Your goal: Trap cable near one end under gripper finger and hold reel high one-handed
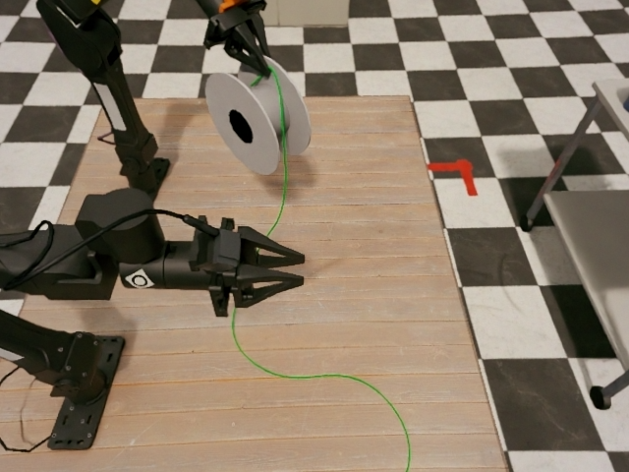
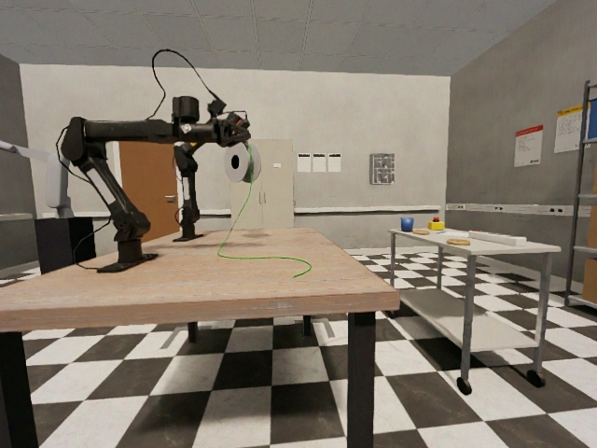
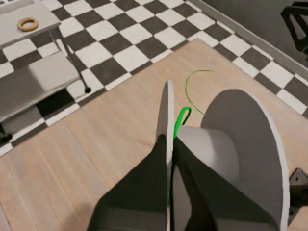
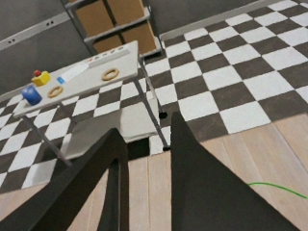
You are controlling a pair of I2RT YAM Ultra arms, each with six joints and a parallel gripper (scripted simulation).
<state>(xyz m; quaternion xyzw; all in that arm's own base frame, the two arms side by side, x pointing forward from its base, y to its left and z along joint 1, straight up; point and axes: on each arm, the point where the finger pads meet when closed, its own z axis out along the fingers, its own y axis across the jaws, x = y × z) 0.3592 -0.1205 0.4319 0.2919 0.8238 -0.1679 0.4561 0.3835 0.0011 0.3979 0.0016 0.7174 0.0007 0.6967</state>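
Observation:
A grey reel [image 1: 223, 101] [image 2: 229, 168] [image 3: 241, 130] hangs high above the wooden table [image 1: 366, 315] [image 2: 192, 289]. My left gripper [image 1: 262, 65] [image 3: 166, 141] is shut on the top edge of one flange. It pinches the green cable [image 1: 282, 203] [image 2: 260, 258] [image 3: 182, 117] against the flange near its end. From there the cable drops to the table and snakes toward the front edge. My right gripper [image 1: 304, 268] [image 4: 148, 129] is partly open and empty. It hovers well above the table, apart from the reel. The cable runs beneath it; a bit also shows in the right wrist view [image 4: 276, 189].
The two arm bases stand on the table's left side in the top view. A grey cart [image 1: 594, 228] [image 2: 481, 245] with small items stands beside the table on the checkered floor. A red tape mark [image 1: 459, 170] lies on the floor.

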